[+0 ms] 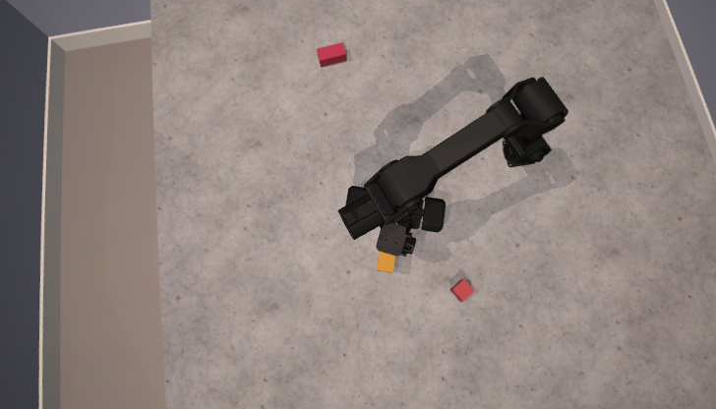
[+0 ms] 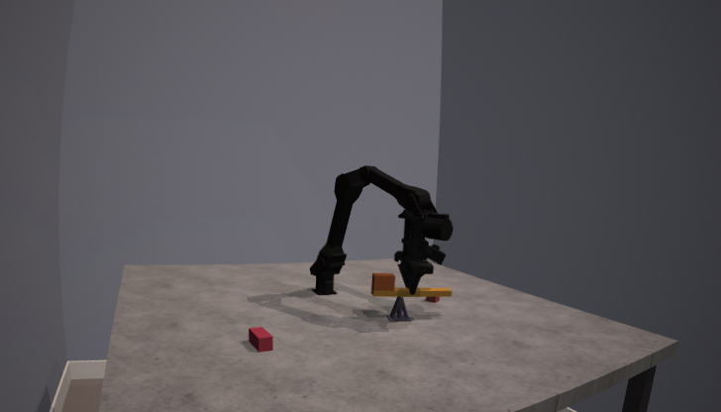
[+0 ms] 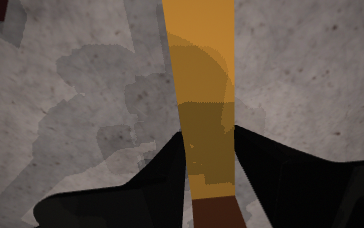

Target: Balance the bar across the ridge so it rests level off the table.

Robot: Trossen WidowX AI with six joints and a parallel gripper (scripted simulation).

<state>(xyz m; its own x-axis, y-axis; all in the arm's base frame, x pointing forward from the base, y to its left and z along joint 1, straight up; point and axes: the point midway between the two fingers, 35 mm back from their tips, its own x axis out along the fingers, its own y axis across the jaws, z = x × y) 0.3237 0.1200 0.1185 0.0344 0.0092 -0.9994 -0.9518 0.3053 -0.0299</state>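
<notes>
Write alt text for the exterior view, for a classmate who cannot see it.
A black robot arm's hand grips a yellow bar that looks roughly level, just over a small dark stand on a grey table. An orange block sits on the bar's left end; one red block lies at front left, another behind the bar.
</notes>
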